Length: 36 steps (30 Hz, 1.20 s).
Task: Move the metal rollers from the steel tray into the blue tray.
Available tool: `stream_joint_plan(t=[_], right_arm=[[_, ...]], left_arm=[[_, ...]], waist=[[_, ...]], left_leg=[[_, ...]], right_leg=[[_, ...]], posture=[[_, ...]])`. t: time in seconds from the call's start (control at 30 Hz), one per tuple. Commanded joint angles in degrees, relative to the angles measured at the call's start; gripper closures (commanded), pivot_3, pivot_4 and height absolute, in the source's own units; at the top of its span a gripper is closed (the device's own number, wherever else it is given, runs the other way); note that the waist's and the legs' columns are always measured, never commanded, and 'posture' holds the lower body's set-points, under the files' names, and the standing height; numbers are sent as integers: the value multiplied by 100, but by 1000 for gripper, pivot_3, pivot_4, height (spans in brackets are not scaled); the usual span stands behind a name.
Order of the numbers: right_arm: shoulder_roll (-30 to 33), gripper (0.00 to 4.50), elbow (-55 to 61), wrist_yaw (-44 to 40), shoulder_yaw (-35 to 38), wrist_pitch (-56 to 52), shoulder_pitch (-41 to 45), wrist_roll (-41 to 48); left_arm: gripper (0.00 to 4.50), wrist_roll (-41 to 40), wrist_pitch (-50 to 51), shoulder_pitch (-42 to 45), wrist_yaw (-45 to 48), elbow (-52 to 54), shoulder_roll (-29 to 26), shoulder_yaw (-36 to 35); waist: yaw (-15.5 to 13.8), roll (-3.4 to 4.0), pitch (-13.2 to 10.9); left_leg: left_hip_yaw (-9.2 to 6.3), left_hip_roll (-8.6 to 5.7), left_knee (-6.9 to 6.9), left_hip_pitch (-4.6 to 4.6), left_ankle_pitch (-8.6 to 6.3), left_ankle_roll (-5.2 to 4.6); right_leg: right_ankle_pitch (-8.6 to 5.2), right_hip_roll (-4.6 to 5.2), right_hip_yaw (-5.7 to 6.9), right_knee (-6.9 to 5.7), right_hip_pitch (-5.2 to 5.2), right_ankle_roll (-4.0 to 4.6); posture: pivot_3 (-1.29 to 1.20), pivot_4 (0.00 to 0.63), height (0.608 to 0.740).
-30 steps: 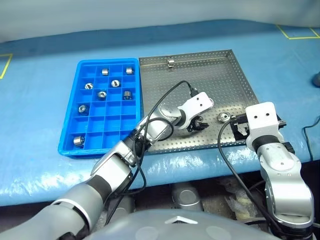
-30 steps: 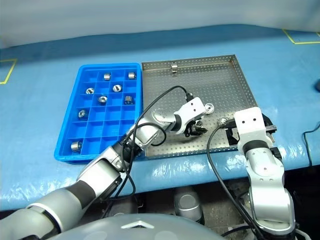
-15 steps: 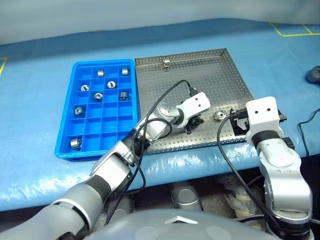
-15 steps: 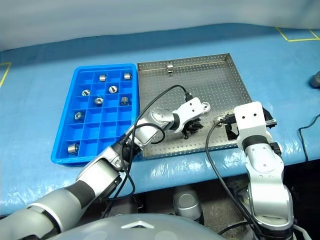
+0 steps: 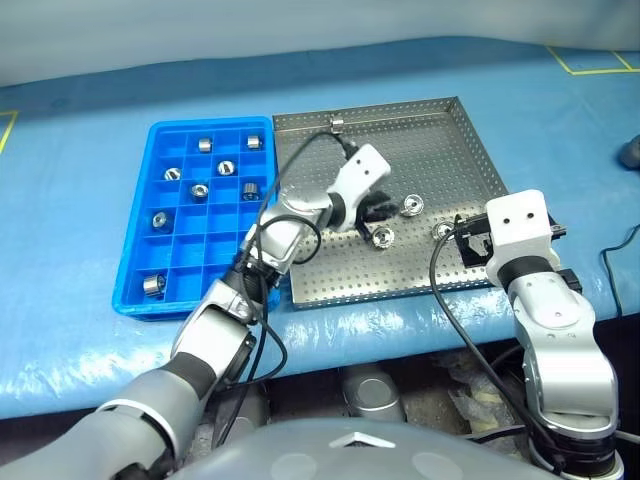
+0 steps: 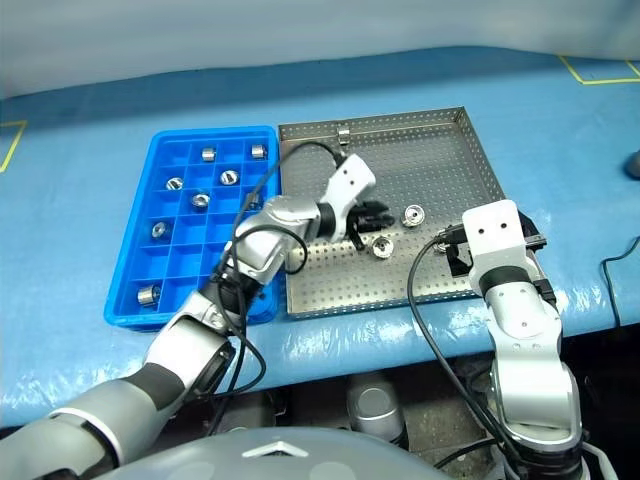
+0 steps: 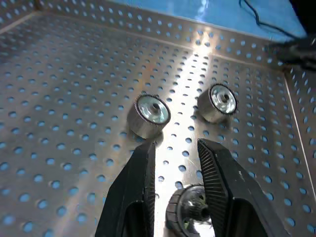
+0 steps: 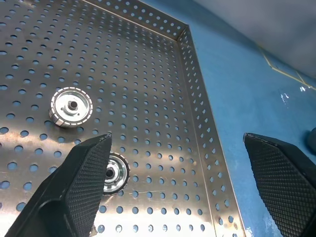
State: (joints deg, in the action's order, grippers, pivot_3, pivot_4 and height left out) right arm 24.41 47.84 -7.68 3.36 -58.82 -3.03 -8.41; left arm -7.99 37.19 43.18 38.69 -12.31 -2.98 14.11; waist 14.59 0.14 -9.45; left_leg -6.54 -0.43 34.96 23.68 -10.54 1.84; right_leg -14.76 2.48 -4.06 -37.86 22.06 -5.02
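Observation:
The steel tray (image 5: 440,150) lies on the blue table, with the blue tray (image 5: 195,250) against its left side. My left gripper (image 5: 373,209) hovers over the steel tray's middle, open and empty. Loose rollers lie just beyond it (image 5: 411,207) and beside it (image 5: 381,237); a third roller (image 5: 443,231) is near my right gripper (image 5: 468,238), which is wide open at the tray's near right part. One more roller (image 5: 337,124) rests by the far rim. Several rollers (image 5: 200,190) sit in the blue tray's compartments.
A dark object (image 5: 630,152) sits at the right edge of the blue table cover. Yellow tape marks (image 5: 590,62) lie at the far right. Black cables loop from both wrists. The table's front edge runs just below both trays.
My left gripper has moved away from the near part of the steel tray. Two rollers it covered now show. The right gripper stayed put.

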Motion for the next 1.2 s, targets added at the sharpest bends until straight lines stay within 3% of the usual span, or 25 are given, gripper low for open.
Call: stream_joint_plan(t=[0.03,0.17,0.27,0.4,0.53,0.87,1.13,1.2], right_arm=[[-15,0,13,-46,-14,213,114,6],[22,0,-223,-144,-138,372,296,34],[12,0,-373,-172,-217,446,449,22],[-1,0,-361,-153,-124,460,455,-29],[-13,0,-235,-119,-3,420,274,-72],[-178,0,15,12,160,395,-58,-148],[-235,0,120,25,216,396,-197,-185],[-236,0,106,29,207,401,-204,-189]], left_arm=[[3080,-321,333,-44,-10,934,-428,-538],[3080,-468,506,-372,378,1504,-855,-224],[2497,-395,249,-640,562,1562,-822,320],[1252,-248,72,-699,248,1073,-310,638],[14,-17,-290,-605,200,475,-21,933],[14,751,-1126,-302,29,-1011,441,1546],[14,1134,-1629,-247,-217,-1956,664,1492],[401,1107,-1726,-245,-315,-2023,693,1346]], waist=[[-9,0,0],[-141,2,1],[-347,1,0],[-592,0,0],[-630,1,0],[-396,2,1],[-143,2,1],[-100,2,1]], left_leg=[[0,0,0,-1,0,0],[0,0,3,-8,0,0],[-3,-2,4,-6,0,0],[-4,-6,6,0,0,0],[-3,-6,6,-1,0,0],[2,-6,7,0,0,0],[1,-6,8,-3,-1,-1],[1,-6,10,-3,-1,-1]], right_leg=[[0,0,0,-3,0,0],[0,0,-1,-3,-9,0],[0,1,1,-1,-11,0],[1,4,2,3,-8,1],[0,3,1,3,-8,1],[0,3,-1,4,-6,1],[0,3,0,2,-8,-1],[1,4,0,3,-11,-2]], posture=[[-234,150,740],[-198,150,740],[-192,150,740],[-216,150,740],[-248,150,740],[-314,150,740],[-329,150,740],[-326,150,740]])
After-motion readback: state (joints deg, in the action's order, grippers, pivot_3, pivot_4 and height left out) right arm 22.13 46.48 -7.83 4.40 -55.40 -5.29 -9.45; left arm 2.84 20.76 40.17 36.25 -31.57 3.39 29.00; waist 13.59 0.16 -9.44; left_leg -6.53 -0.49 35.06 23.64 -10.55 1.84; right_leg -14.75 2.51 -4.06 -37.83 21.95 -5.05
